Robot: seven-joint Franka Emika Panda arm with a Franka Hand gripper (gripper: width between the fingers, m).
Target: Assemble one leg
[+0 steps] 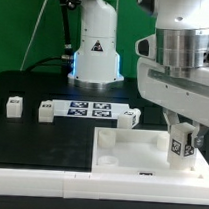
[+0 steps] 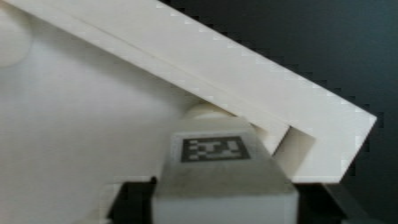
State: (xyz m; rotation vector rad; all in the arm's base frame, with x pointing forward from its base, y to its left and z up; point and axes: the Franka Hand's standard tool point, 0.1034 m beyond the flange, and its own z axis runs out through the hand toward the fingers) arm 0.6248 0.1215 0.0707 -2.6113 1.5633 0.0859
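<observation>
White tagged leg stands upright at lower right of the exterior view, over the tray's corner.

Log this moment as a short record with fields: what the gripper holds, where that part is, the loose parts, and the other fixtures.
gripper: shut on the leg
held leg: upright, tag facing the camera, at the tray-like part's corner on the exterior view's right
wrist view: leg sits at the corner of the tray-like part; whether it is seated cannot be told
tray-like part: flat on the table, front
loose legs: three, at
marker board: between the loose legs
</observation>
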